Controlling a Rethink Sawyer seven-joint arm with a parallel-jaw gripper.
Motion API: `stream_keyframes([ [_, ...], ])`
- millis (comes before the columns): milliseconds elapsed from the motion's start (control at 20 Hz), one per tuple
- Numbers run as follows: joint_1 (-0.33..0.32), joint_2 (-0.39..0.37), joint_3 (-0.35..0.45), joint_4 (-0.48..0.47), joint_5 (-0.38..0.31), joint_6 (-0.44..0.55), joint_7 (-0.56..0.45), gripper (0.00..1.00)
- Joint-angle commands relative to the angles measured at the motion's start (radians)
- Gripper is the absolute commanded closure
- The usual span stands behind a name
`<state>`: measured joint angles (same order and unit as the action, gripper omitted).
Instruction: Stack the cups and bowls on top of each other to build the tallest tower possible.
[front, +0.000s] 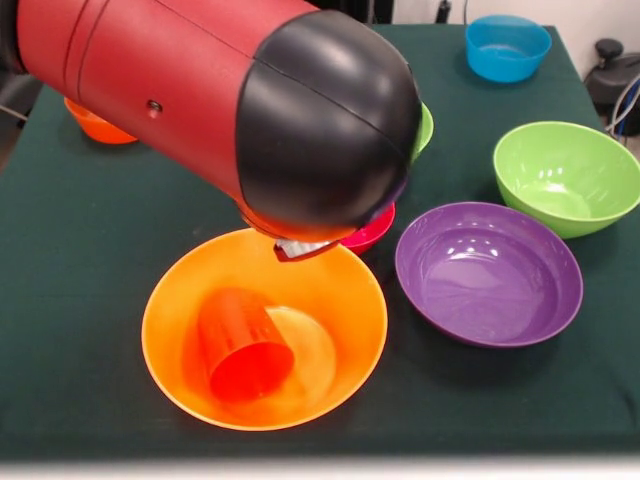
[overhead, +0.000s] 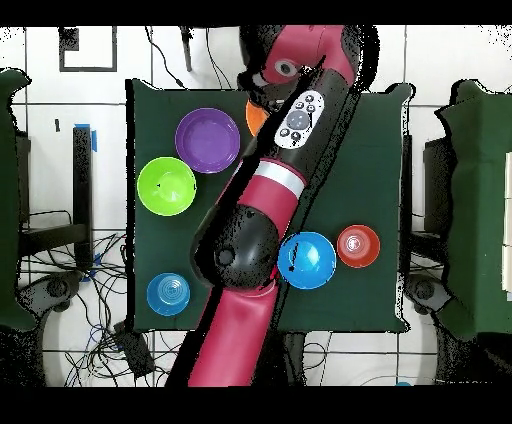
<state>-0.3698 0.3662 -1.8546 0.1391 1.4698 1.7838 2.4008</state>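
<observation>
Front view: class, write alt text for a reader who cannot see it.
A red and black robot arm looms over a big orange bowl with an orange cup lying on its side inside. A purple bowl and a green bowl sit beside it.

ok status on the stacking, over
Pincer hidden behind the arm. Orange plastic cup lying tipped inside big orange bowl. Small crimson bowl beside it, unstacked.

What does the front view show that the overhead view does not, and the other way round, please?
Only the front view shows the inside of the big orange bowl, with an orange cup lying tilted in it, and part of a crimson bowl behind it. Only the overhead view shows a second blue bowl. Both show the purple bowl, a lime green bowl, a blue bowl and the arm.
</observation>
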Motion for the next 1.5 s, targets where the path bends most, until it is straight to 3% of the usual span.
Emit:
stream_keyframes([
  [50, -0.023, 0.033, -0.149, -0.064, 0.066, 0.013, 0.094, 0.00],
  [500, -0.049, 0.021, -0.285, -0.064, 0.172, 0.013, 0.055, 0.00],
  [1050, -0.099, -0.008, -0.528, -0.056, 0.388, 0.034, -0.024, 0.00],
  [1500, -0.108, -0.015, -0.640, -0.043, 0.503, 0.063, -0.030, 0.00],
])
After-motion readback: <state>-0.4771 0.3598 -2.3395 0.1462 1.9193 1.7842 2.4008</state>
